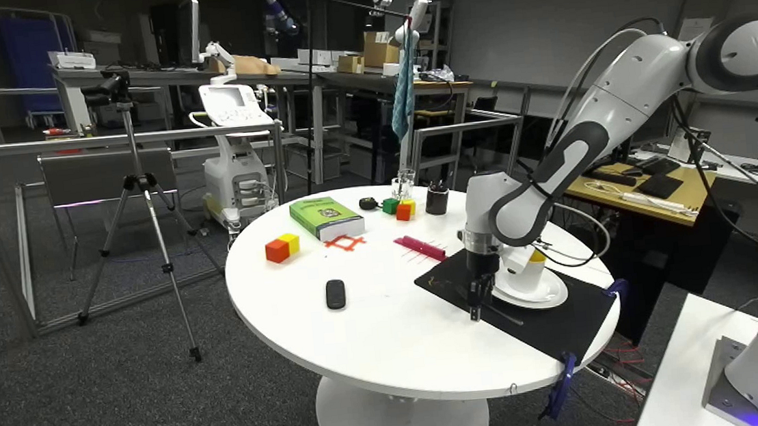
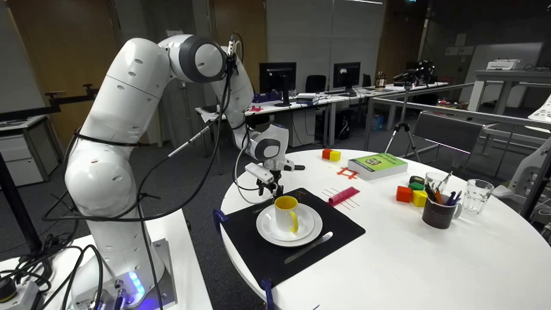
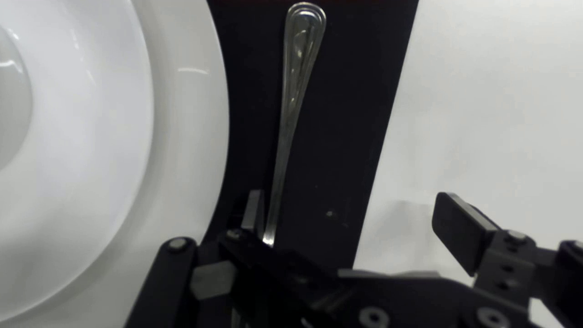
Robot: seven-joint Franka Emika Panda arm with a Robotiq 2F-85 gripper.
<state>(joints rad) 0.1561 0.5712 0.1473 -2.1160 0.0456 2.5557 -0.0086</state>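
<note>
In an exterior view, the pincer [image 1: 477, 304] hung over the edge of a black mat [image 1: 567, 323] on a round white worktop [image 1: 362, 338]. A slim metal utensil [image 1: 506, 315] lay flat on that mat just beside a pair of stacked plates [image 1: 556, 293], its long axis roughly following the mat's edge and its handle end pointing toward a blue clamp [image 1: 562, 389].

In an exterior view, a yellow-lined mug [image 2: 284, 215] stood on the plates while a table knife [image 2: 308, 248] lay on their opposite side from the utensil, little of which showed past the plates and pincer.

In the wrist view, the pincer stood wide and held nothing — its fingers [image 3: 460, 230] well apart, one over the gap between plates and utensil, the other above the white worktop. The utensil ran nearly up and down that view, rounded handle end at the top, thin neck passing between the fingers; its head was hidden, so fork or spoon could not be told. By its look, the piece would be light, stiff and hardly fragile, but smooth and apt to slide — best taken across the narrow neck, a finger on either side.
</note>
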